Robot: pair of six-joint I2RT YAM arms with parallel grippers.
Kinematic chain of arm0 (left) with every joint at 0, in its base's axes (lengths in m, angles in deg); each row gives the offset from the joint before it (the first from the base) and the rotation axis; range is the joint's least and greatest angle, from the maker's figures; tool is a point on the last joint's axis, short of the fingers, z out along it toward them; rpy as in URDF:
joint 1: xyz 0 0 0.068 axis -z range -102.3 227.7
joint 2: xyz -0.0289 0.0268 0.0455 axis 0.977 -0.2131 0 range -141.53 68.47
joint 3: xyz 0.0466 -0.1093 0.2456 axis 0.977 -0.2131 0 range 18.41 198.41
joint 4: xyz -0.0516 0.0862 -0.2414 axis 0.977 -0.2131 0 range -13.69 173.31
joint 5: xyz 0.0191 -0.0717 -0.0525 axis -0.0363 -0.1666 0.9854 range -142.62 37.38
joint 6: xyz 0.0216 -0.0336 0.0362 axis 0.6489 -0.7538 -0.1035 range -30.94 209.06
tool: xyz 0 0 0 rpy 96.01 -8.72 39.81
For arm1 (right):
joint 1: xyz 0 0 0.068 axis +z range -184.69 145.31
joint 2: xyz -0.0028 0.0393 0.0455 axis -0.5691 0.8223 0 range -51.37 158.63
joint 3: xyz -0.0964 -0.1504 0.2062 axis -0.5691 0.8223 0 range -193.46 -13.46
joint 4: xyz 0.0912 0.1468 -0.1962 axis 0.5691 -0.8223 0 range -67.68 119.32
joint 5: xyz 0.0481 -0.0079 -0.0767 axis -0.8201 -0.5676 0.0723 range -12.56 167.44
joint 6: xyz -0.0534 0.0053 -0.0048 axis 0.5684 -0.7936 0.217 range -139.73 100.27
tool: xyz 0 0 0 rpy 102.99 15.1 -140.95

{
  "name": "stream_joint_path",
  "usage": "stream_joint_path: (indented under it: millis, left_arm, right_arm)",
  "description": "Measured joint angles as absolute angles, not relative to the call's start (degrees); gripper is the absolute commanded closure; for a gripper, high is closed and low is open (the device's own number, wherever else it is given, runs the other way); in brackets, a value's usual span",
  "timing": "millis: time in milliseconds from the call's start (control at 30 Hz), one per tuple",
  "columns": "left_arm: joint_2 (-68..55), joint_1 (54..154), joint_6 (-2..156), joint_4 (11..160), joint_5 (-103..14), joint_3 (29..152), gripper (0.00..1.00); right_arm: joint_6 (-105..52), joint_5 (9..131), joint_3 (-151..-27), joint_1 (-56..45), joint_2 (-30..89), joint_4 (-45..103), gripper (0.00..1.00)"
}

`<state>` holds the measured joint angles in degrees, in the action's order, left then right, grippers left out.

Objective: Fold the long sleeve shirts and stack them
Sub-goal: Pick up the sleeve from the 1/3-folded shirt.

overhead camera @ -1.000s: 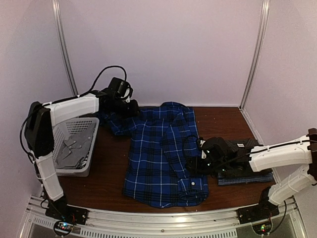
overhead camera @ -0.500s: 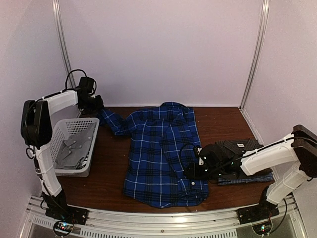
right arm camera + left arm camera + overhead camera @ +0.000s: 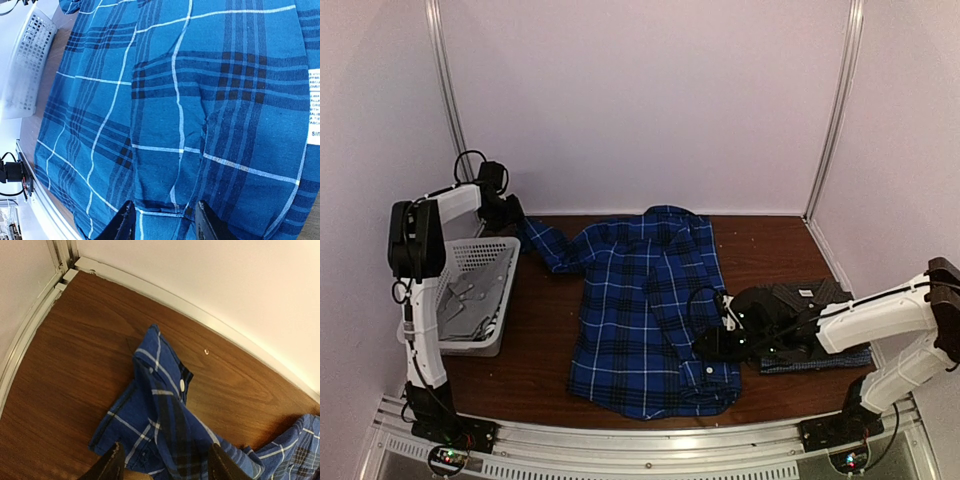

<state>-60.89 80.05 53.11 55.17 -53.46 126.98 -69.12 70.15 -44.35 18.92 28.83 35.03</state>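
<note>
One shirt is not yet folded: the blue plaid shirt [image 3: 640, 320] lies spread flat in the middle of the table [image 3: 545, 335], thin white lines over soft rumples, its sleeve [image 3: 160, 405] stretched to the far left corner. A clean fold probably means carrying that sleeve back across the body without dragging the torso. The left gripper [image 3: 165, 455] hovers over the cuff, jaws apart. The right gripper [image 3: 165, 215] sits at the shirt's right edge, fingers parted; whether they pinch cloth cannot be told. Just beside it, the grey shirt [image 3: 810, 298] tops the pale blue shirt [image 3: 820, 360]
</note>
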Motion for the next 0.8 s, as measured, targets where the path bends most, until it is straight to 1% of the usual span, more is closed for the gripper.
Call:
stream_joint_path:
  millis: [267,367,400,500,567,633,700,733,800]
  left_arm:
    - [-65.43,80.03,52.5,55.25,-53.09,133.56,0.41]
    - [-66.75,80.0,52.17,55.23,-53.0,134.26,0.44]
    - [-67.31,80.0,52.04,55.25,-53.0,134.37,0.47]
    - [-68.52,80.0,51.41,55.21,-52.96,134.45,0.61]
    - [-69.06,80.03,51.1,55.19,-52.26,134.45,0.72]
    - [-69.11,80.07,51.04,55.21,-51.43,134.45,0.86]
    - [-69.11,80.22,51.08,55.45,-50.62,134.78,0.98]
    - [-69.11,80.31,51.04,55.56,-50.12,134.96,1.0]
    - [-68.95,80.59,51.58,56.21,-49.22,135.0,1.0]
  right_arm:
    - [-68.09,70.17,-46.8,18.92,27.58,32.32,0.58]
    - [-67.87,70.17,-46.95,18.92,27.58,32.02,0.58]
    - [-67.85,70.17,-46.95,18.92,27.58,31.87,0.58]
    - [-67.72,70.17,-46.95,18.92,27.56,31.32,0.58]
    - [-67.69,70.17,-46.95,18.92,27.52,31.08,0.58]
    - [-67.69,70.17,-46.95,18.92,27.34,30.86,0.58]
    - [-67.69,70.17,-46.95,18.92,27.1,30.73,0.58]
    - [-67.69,70.19,-46.95,18.92,26.95,30.68,0.58]
    - [-67.69,70.19,-46.95,18.92,26.67,30.49,0.58]
